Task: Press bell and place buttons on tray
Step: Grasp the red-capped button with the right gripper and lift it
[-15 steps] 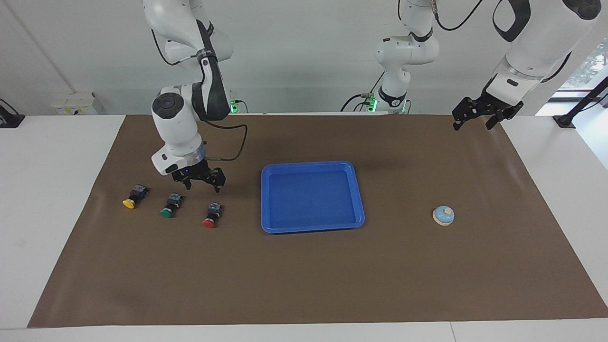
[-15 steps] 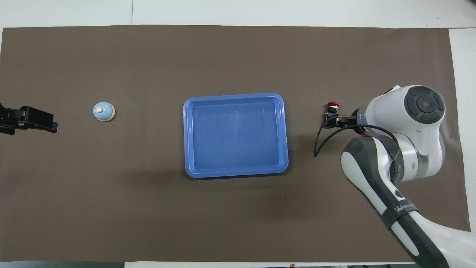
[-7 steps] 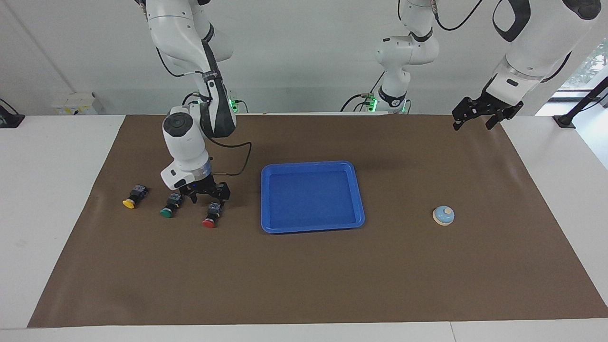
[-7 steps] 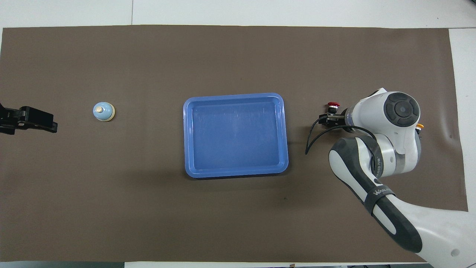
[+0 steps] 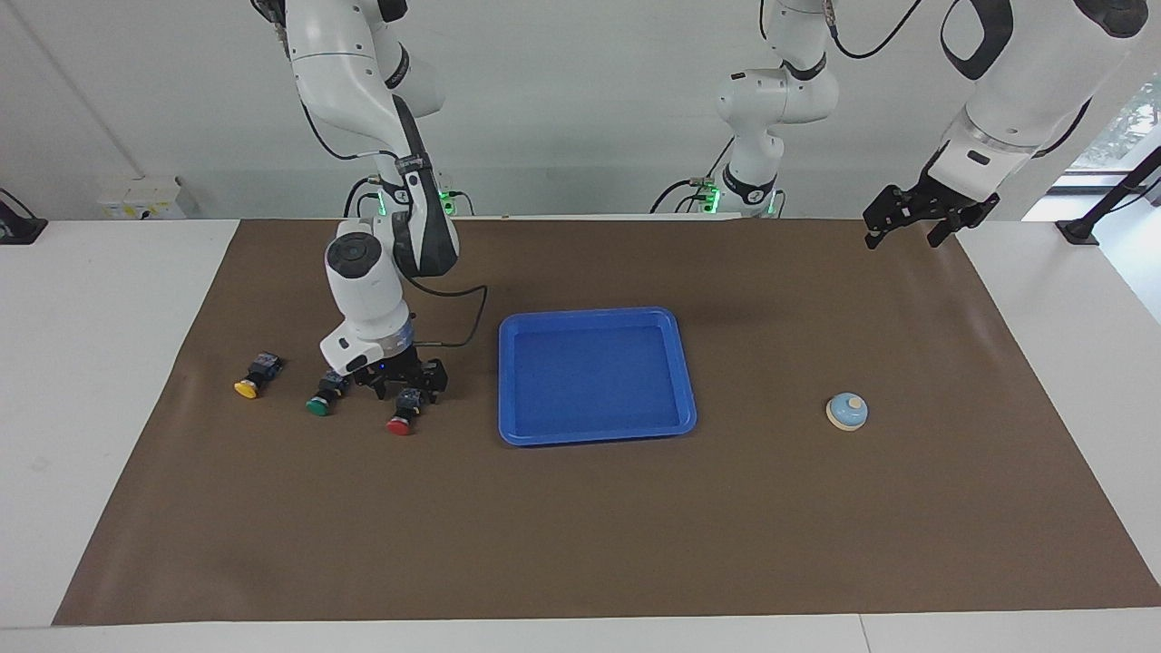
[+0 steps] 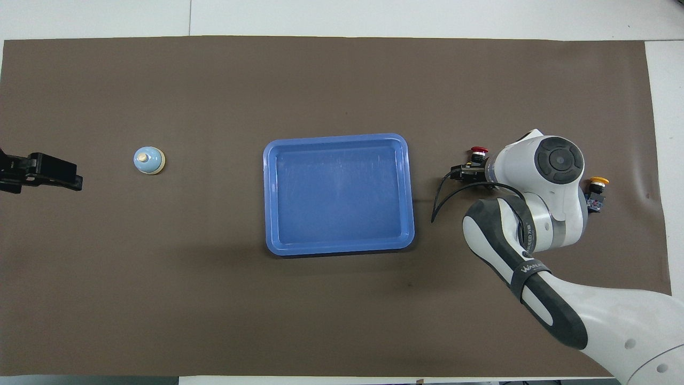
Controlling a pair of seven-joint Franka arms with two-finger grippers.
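Observation:
The red button (image 5: 400, 423) lies on the brown mat beside the blue tray (image 5: 594, 376), toward the right arm's end. My right gripper (image 5: 408, 390) is lowered over it, open, fingers straddling its black body; whether they touch it I cannot tell. The green button (image 5: 319, 404) and the yellow button (image 5: 247, 388) lie in a row with it, farther from the tray. The light blue bell (image 5: 846, 411) sits toward the left arm's end. My left gripper (image 5: 904, 229) waits open, raised over the mat's edge. In the overhead view the red button (image 6: 477, 152), yellow button (image 6: 597, 183), bell (image 6: 148, 160) and tray (image 6: 336, 192) show; the right arm hides the green one.
A brown mat (image 5: 580, 526) covers most of the white table (image 5: 100, 363). The left arm's base (image 5: 748, 186) stands at the robots' edge. A black cable (image 5: 458, 304) loops from the right wrist above the mat.
My right gripper has come down and shifted toward the tray, from above the green and red buttons to around the red button's body. The left arm, bell, tray and buttons have not moved.

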